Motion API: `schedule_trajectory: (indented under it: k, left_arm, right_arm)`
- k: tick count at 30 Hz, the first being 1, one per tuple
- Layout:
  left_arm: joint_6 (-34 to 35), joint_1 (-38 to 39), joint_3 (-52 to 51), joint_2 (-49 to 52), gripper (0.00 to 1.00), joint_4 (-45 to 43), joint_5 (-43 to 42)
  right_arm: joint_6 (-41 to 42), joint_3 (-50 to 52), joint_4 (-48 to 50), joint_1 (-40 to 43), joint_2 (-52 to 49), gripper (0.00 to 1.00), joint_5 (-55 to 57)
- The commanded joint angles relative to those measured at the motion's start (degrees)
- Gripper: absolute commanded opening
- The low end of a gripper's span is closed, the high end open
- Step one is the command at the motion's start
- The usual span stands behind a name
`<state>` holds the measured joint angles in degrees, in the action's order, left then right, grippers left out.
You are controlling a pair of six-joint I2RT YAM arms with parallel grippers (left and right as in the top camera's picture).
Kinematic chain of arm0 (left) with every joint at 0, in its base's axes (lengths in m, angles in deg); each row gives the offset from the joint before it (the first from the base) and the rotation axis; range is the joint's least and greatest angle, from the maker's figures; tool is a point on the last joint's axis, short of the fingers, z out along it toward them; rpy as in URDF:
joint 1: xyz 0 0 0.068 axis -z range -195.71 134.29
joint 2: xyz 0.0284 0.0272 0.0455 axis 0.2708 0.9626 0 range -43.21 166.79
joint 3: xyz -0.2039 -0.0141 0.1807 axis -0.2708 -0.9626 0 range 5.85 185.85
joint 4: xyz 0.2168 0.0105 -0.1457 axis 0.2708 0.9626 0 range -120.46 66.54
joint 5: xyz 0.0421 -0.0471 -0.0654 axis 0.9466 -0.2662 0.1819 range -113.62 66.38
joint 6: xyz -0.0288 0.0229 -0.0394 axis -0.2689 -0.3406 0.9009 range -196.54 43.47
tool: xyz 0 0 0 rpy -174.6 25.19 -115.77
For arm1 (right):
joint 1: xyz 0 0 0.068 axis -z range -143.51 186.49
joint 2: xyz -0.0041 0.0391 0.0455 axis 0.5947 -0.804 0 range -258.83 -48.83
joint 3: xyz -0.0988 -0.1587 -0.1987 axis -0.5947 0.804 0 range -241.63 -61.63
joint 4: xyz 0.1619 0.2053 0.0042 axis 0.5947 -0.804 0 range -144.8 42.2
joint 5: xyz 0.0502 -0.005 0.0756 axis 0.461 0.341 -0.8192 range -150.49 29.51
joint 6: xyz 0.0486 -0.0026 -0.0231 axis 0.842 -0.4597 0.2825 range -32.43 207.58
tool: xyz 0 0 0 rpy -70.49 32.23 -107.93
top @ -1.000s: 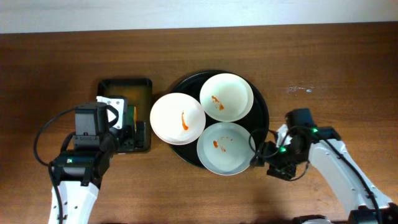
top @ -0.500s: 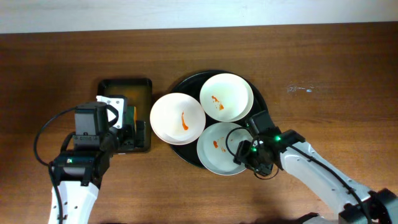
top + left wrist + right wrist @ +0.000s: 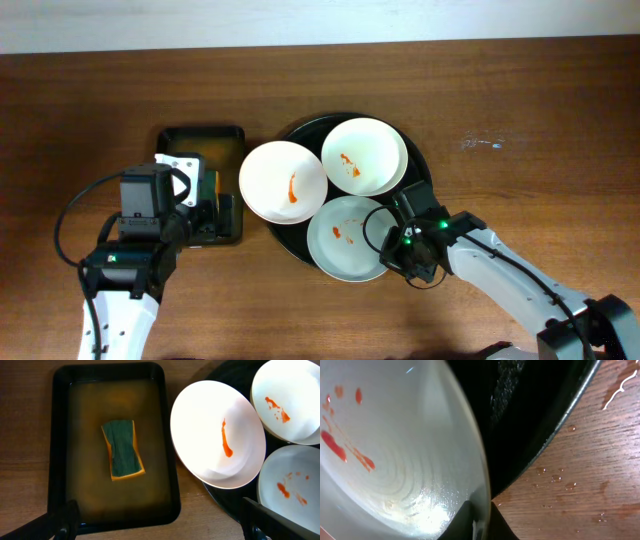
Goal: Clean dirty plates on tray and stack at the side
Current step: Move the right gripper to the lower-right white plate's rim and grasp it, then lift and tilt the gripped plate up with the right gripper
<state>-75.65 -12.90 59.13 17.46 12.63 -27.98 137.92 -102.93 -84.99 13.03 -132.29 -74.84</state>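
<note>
Three smeared plates (image 3: 364, 156) lie on the tray (image 3: 424, 183), the left one overhanging its rim. The right gripper (image 3: 388, 250) pinches the right edge of the near plate (image 3: 340, 240). The left gripper (image 3: 212, 214) hangs wide-jawed over the sponge (image 3: 122, 449) in the small tray (image 3: 58, 435).

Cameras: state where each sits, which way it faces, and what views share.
Overhead: above the table, facing straight down; left arm, right arm show.
Left wrist: above the sponge tray, facing down; left pincer tips at bottom.
Right wrist: low, facing the front plate; right pincer grips its rim.
Shared: all three show the front plate.
</note>
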Motion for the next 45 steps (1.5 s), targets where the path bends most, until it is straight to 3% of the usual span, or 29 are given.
schedule_trajectory:
  k: [1,3,9,11,15,17,25,27,28,29,32,35,37,38,43,44,45]
  left_arm:
    - [-0.31,-0.24,1.31,0.13,0.99,-0.11,-0.81]
    - [-0.31,-0.26,1.31,0.13,0.99,-0.11,-0.81]
    - [-0.31,-0.26,1.31,0.13,0.99,-0.13,-0.81]
    - [-0.31,-0.26,1.31,0.13,0.99,-0.13,-0.81]
    - [-0.31,-0.26,1.31,0.15,0.99,-0.17,-0.81]
    - [-0.31,-0.26,1.31,0.15,0.99,-0.2,-0.81]
    - [-0.31,-0.26,1.31,0.15,0.99,-0.2,-0.81]
    - [-0.31,-0.24,1.31,0.15,0.99,-0.17,-0.81]
    - [-0.31,-0.26,1.31,0.15,0.99,-0.17,-0.81]
    - [-0.31,-0.24,1.31,0.15,0.99,-0.17,-0.81]
    - [-0.31,-0.24,1.31,0.15,0.99,-0.17,-0.81]
    - [-0.31,-0.26,1.31,0.15,0.99,-0.17,-0.81]
    - [-0.31,-0.26,1.31,0.15,0.99,-0.17,-0.81]
    - [-0.31,-0.24,1.31,0.15,0.99,-0.2,-0.81]
    - [-0.31,-0.24,1.31,0.15,0.99,-0.17,-0.81]
    - [-0.31,-0.24,1.31,0.15,0.99,-0.17,-0.81]
    - [-0.31,-0.26,1.31,0.15,0.99,-0.17,-0.81]
  right_arm:
    - [-0.57,0.09,0.17,-0.46,-0.48,0.04,3.52]
    - [-0.87,-0.37,-0.07,-0.28,-0.48,0.04,4.74]
    - [-16.28,-4.79,-1.62,7.63,1.64,0.04,4.98]
    - [-23.5,-6.19,-1.77,10.6,2.99,0.04,5.01]
    - [-45.68,-8.39,-1.75,14.75,3.34,0.04,10.91]
    - [-49.4,-8.39,-1.75,14.86,3.32,0.04,11.41]
    - [-46.18,-8.39,2.43,14.86,3.32,0.06,22.56]
    - [-46.27,-8.39,7.26,14.86,3.32,0.23,22.58]
    - [-46.27,-8.39,9.07,14.86,3.32,0.39,22.56]
    - [-46.27,-8.39,10.01,14.86,3.32,0.45,22.56]
    - [-43.52,-8.68,5.79,14.93,3.72,0.76,24.92]
    - [-31.34,-8.68,-2.43,17.25,5.81,0.77,24.85]
    - [-22.84,-8.63,-10.75,21.38,6.25,0.83,16.46]
    - [-22.86,-8.55,-13.49,23.58,6.23,0.83,7.89]
    - [-20.52,-6.47,-15.19,24.24,6.23,0.8,-4.74]
    - [-19.26,-5.33,-14.21,24.24,6.23,0.78,-5.84]
    - [-17.46,-2.19,-10.58,24.24,6.23,0.7,-9.46]
